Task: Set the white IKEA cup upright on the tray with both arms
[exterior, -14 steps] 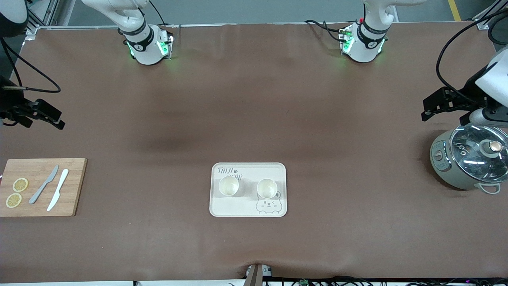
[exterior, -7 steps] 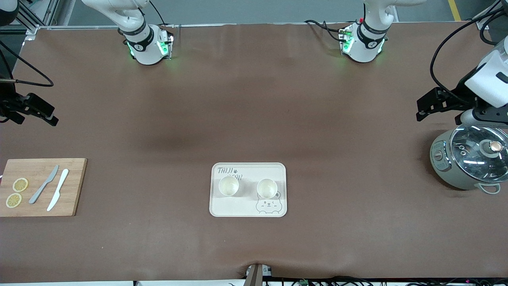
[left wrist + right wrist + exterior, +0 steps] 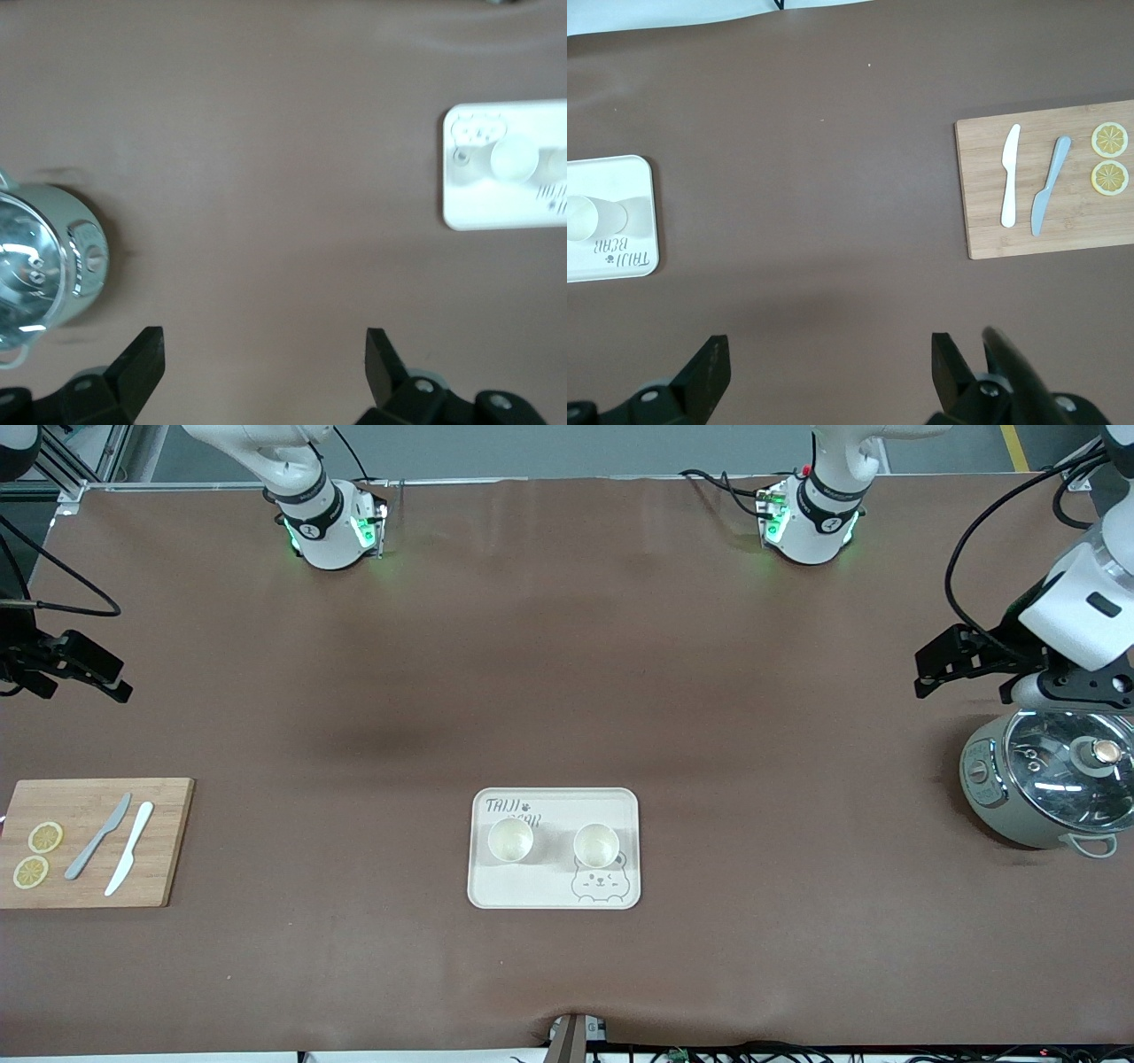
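Two white cups (image 3: 511,840) (image 3: 595,844) stood upright, mouths up, side by side on the tray (image 3: 554,890), its long axis running 3 to 9 o'clock. The left end effector (image 3: 937,664) hung near the cooker (image 3: 1045,788), the right end effector (image 3: 84,669) above the table (image 3: 567,691); both gaped wide, holding nothing.

Left gripper (image 3: 264,354) hangs high over bare brown table (image 3: 266,159), its two black fingers (image 3: 142,359) spread wide with nothing between them. Off one edge sits the cooker pot (image 3: 49,257), glass lid gleaming. At the other edge, well apart, lies the cream tray (image 3: 469,208) carrying a white cup (image 3: 514,158).
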`<state>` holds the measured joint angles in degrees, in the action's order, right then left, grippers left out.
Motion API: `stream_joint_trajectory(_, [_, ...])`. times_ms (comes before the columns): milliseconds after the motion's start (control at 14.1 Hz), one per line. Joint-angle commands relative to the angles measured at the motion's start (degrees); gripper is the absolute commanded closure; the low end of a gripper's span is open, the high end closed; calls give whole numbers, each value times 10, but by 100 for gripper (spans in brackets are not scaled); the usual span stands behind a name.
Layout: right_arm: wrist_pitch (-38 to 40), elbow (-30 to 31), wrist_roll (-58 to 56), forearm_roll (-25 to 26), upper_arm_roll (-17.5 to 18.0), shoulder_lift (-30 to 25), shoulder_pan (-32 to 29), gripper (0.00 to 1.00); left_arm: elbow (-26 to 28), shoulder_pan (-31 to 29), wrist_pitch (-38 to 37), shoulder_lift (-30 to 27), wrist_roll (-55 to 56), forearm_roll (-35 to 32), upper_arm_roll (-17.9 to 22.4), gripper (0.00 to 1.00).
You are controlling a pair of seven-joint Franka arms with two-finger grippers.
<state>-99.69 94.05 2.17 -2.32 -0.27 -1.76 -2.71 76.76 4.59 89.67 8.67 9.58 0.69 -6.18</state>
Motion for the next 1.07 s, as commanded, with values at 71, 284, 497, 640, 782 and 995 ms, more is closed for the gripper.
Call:
stream_joint_trajectory(71, [9, -7, -4, 1, 9, -2, -12, 0, 0, -1, 14, 3, 25, -8, -8, 0])
stream_joint_trajectory(284, [8, -8, -6, 0, 9, -2, -11, 0, 1, 0, 6, -2, 23, -8, -8, 0])
stream_joint_trajectory(497, [10, -11, -6, 0, 10, -2, -9, 0, -1, 7, 7, -1, 32, -4, -8, 0])
stream_joint_trajectory(640, [9, -11, -7, 1, 9, -2, -10, 0, -1, 8, 7, -1, 26, -2, -9, 0])
stream_joint_trajectory(782, [10, -13, -8, 1, 10, -2, -9, 0, -1, 3, 7, -1, 22, -3, -9, 0])
stream_joint_trajectory(995, [41, -47, -9, 32, 11, 5, -8, 0, -2, 1, 9, -1, 19, 0, -11, 0])
